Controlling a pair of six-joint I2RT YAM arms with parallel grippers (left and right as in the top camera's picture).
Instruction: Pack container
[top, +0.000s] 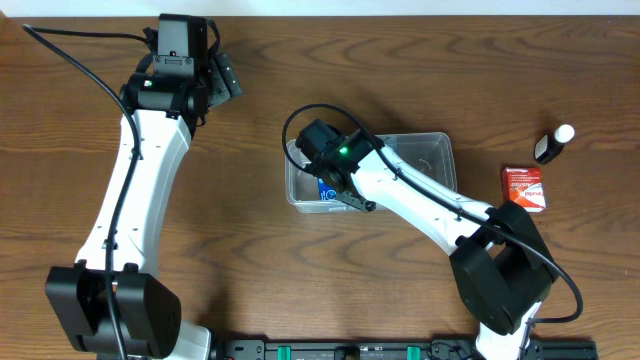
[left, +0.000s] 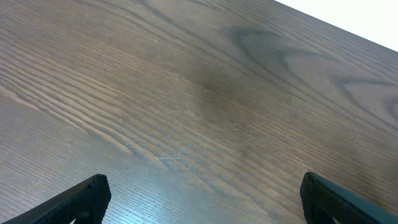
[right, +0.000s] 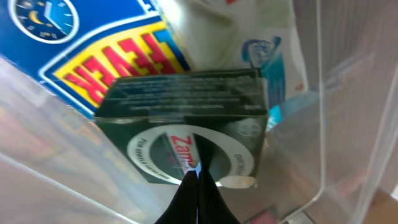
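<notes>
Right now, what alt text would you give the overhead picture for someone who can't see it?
The right hand reaches into a clear container mid-table, among small boxes. A red box and a dark bottle sit outside on the right; the left hand hovers at the table's back left.

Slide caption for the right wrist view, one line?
Right tool, closed, at a dark green box in the clear container, beside a blue-and-yellow box.

A dark-brown wooden table (top: 250, 270) with a strong grain carried everything. The clear container (top: 428, 152) sat on it near the middle. Well to the right lay a red box (top: 524, 187), and just beyond it a small dark bottle (top: 553, 144) with a white cap.
</notes>
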